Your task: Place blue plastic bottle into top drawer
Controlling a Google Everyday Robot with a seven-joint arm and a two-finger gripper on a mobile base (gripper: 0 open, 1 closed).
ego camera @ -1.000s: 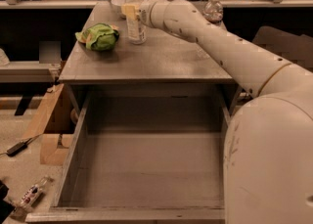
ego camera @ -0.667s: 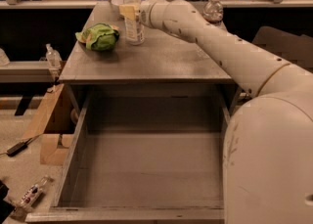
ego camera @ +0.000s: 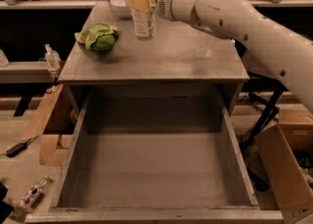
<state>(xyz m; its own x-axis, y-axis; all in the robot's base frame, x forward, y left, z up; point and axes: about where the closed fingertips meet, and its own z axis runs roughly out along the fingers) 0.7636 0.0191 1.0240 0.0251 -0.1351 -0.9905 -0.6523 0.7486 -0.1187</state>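
Observation:
The blue plastic bottle, clear with a white cap and a tall white label, is held upright above the back of the grey cabinet top. My gripper reaches in from the right, and its yellowish fingers are shut on the bottle's upper part. The bottle's base does not touch the top. The top drawer is pulled wide open below the cabinet front, and nothing lies in it.
A green crumpled bag lies on the left of the cabinet top. A white bowl sits behind the bottle. A second clear bottle stands to the right, partly hidden by my arm. Cardboard boxes stand on the floor at both sides.
My arm has risen and swung out of the lower right of the view. The gripper and the bottle have shifted slightly right and up.

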